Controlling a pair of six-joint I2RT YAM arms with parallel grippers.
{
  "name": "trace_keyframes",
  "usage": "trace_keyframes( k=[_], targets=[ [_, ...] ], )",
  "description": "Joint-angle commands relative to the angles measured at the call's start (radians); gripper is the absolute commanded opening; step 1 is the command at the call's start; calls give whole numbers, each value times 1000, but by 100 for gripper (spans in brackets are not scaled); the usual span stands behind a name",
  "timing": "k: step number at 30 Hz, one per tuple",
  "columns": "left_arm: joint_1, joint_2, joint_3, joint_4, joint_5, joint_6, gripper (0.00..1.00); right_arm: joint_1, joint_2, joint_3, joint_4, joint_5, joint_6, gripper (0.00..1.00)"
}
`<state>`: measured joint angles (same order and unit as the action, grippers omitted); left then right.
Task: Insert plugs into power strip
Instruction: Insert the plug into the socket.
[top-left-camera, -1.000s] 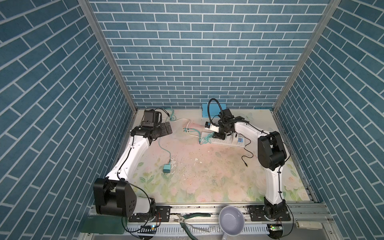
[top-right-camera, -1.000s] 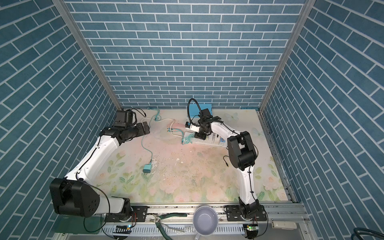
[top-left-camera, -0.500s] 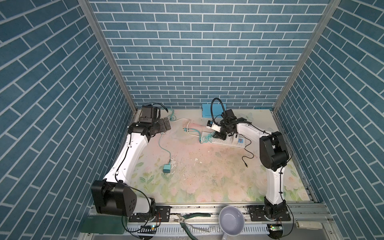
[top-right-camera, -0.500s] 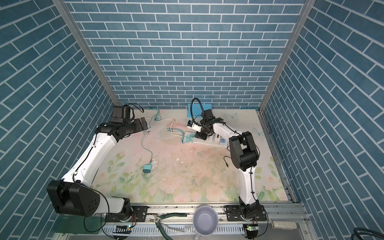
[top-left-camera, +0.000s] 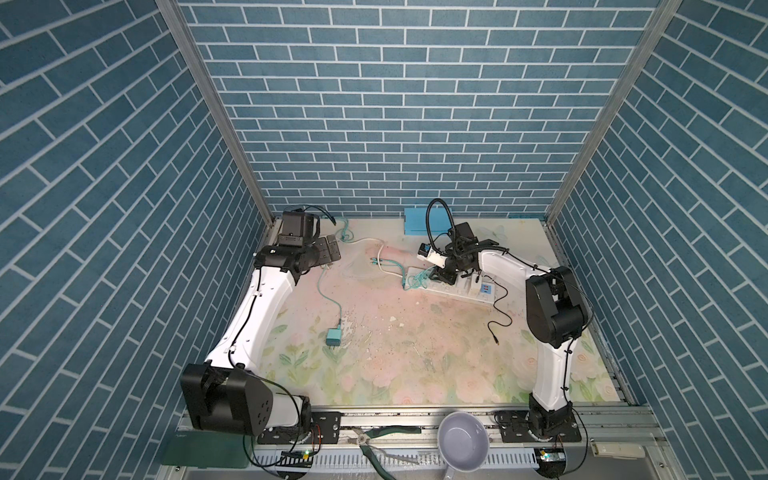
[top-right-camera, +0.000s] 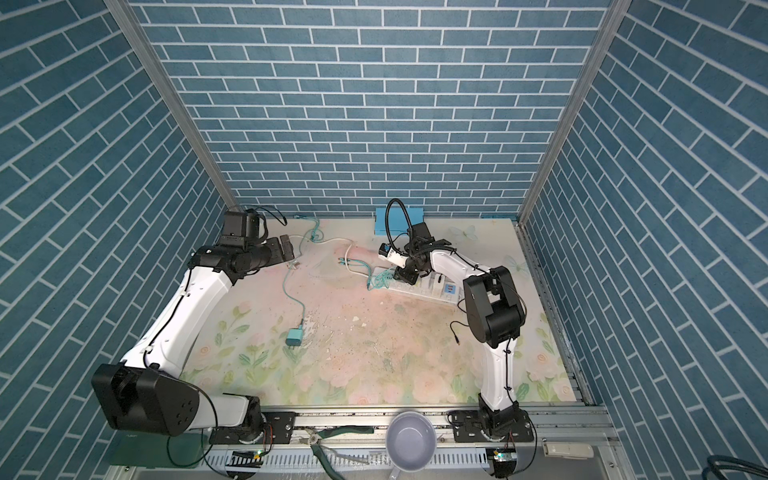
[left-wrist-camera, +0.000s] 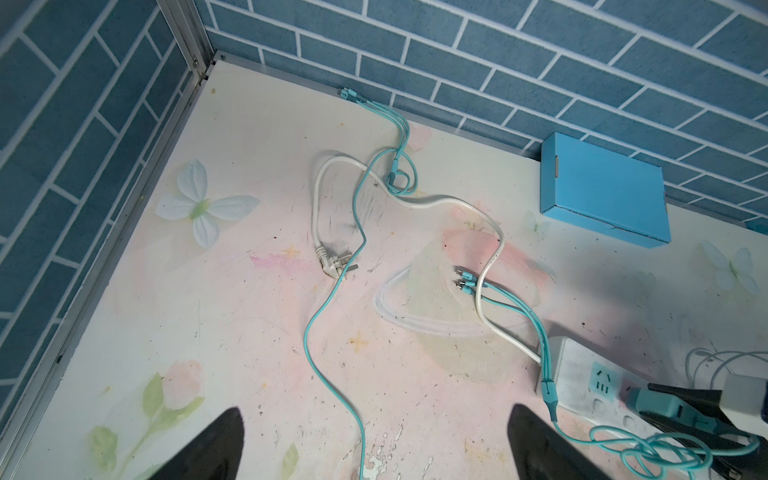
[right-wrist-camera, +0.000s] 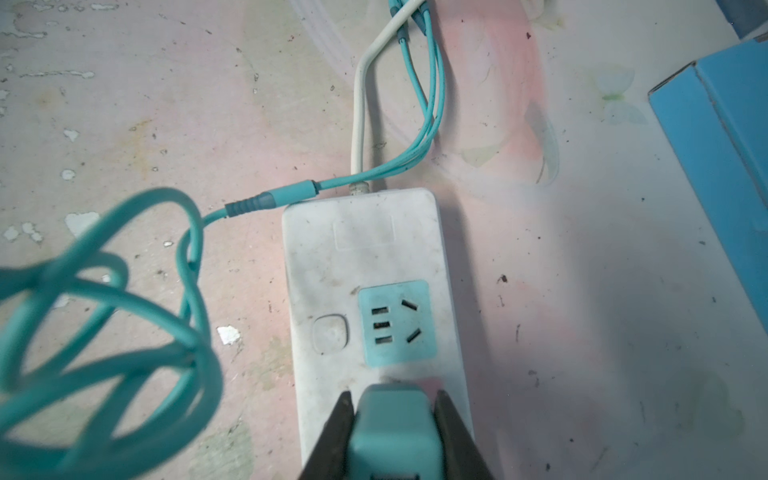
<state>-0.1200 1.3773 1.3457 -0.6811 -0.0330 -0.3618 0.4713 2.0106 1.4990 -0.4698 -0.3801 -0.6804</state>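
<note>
Plug (right-wrist-camera: 395, 440), mint-teal, is clamped between the jaws of the right gripper (right-wrist-camera: 394, 397) and sits over the power strip (right-wrist-camera: 361, 257), just behind the vacant teal socket (right-wrist-camera: 397, 322). Seating depth cannot be told. The strip's long axis runs straight ahead of this gripper, toward its cord (right-wrist-camera: 359, 124). The left gripper (top-left-camera: 328, 254) stands open, well apart. No brand or writing is legible.

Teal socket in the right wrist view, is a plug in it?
No, the socket shows bare slots; the right tool holds a teal plug beside it.
</note>
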Motion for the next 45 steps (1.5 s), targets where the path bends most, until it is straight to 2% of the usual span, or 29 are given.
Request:
trace_keyframes(
  k=[1,6,11,15,17,20,24,26,29,35,41,45],
  targets=[
    [7,-29,-13,-2,-5,10,100,6,-3,-56,-145,11,58,0],
    [6,-53,-34,12,-5,9,100,40,-102,-198,-70,39,82,0],
    [6,-45,-36,27,18,7,100,60,-167,-267,-42,42,133,0],
    [6,-43,-38,31,34,2,100,59,-155,-272,-51,76,160,0],
    [6,-50,-46,32,34,5,100,61,-149,-256,-95,54,231,0],
    [6,-56,-63,49,30,8,100,120,-180,-313,-53,122,232,0],
    [6,-36,-53,44,48,12,100,122,-171,-288,-34,93,306,0],
    [6,-34,-47,35,57,19,100,131,-169,-309,16,112,297,0],
    [6,-55,-69,53,55,23,100,134,-205,-395,172,69,296,0],
    [6,-65,-79,48,58,31,100,132,-177,-480,311,99,304,0],
    [6,-69,-82,54,72,24,100,133,-131,-504,360,102,306,0],
    [6,-79,-83,51,67,23,100,134,-135,-479,320,112,315,0]
  ],
)
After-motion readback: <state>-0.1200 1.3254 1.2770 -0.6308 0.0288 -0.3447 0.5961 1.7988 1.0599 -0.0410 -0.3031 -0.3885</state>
